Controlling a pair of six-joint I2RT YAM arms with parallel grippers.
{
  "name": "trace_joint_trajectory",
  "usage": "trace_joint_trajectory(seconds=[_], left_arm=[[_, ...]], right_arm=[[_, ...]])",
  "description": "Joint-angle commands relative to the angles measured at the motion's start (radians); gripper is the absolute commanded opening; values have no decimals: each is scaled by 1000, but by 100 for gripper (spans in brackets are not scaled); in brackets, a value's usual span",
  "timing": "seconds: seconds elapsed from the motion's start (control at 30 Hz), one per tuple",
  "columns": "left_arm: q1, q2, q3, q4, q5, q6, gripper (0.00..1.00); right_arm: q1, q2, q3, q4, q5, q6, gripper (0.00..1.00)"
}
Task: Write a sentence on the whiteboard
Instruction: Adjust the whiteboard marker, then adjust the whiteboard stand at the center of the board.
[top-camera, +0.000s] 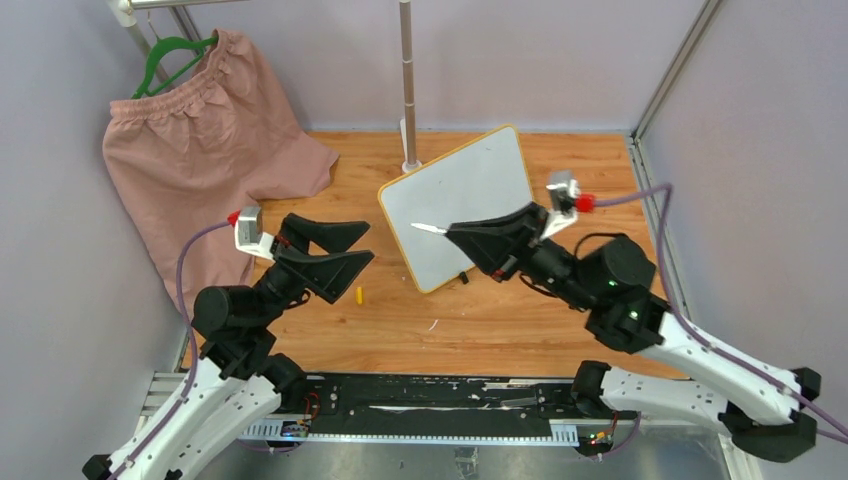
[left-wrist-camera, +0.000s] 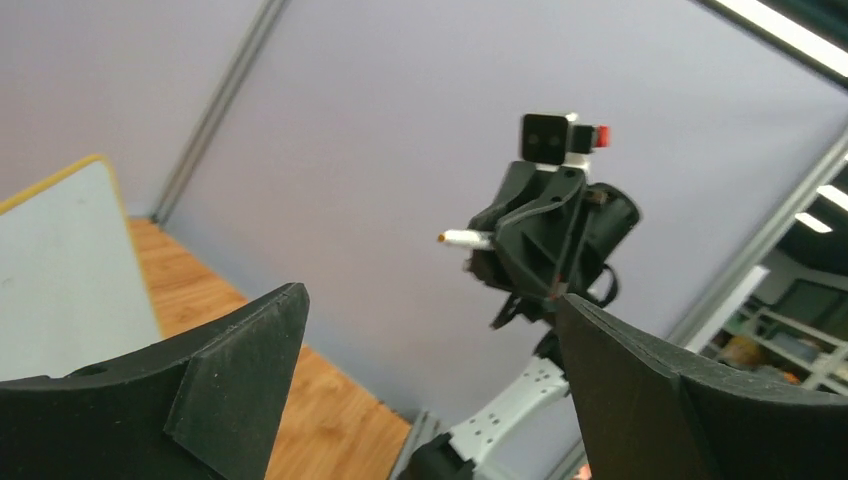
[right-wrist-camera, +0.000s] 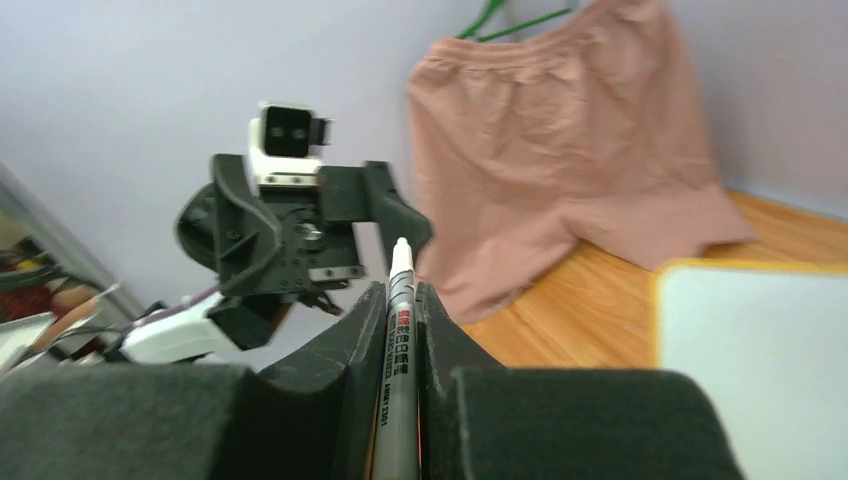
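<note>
The whiteboard (top-camera: 470, 190) sits skewed mid-tabletop (top-camera: 520, 320). Over its 9 o'clock side the right hand (top-camera: 462, 233) pinches a marker (top-camera: 428, 228), tip pointing 9 o'clock. Left hand (top-camera: 358, 247), at the board's 8 o'clock, gapes wide.

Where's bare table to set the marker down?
Near strip of wood between the whiteboard and the black rail; also back right, beside the whiteboard. Crowded mid-left: left tool, yellow cap, shorts. Right tool holds the marker.
</note>
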Motion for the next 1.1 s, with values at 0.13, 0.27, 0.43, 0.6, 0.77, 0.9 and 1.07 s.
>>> trace_joint_trajectory(seconds=[0.13,0.27,0.43,0.6,0.77,0.9,1.07], left_arm=[[-3,-28,-39,-484,-167,311,100],[-4,105,-57,-489,-106,340,97],[-157,249,-50,-491,-147,406,84],[-438,419,6,-489,-548,411,85],[-499,628,67,-491,-767,251,85],[-543,805,149,-497,-914,145,85],[-613,1011,311,-498,-957,147,83]], right_arm=[[12,-422,-225,-425,540,-148,0],[12,-530,-303,-509,592,-144,0],[12,-563,-333,-570,617,-170,0],[12,-569,-321,-606,704,-189,0],[12,-634,-299,-659,789,-181,0],[12,-692,-273,-704,839,-194,0],[12,-721,-227,-735,862,-234,0]])
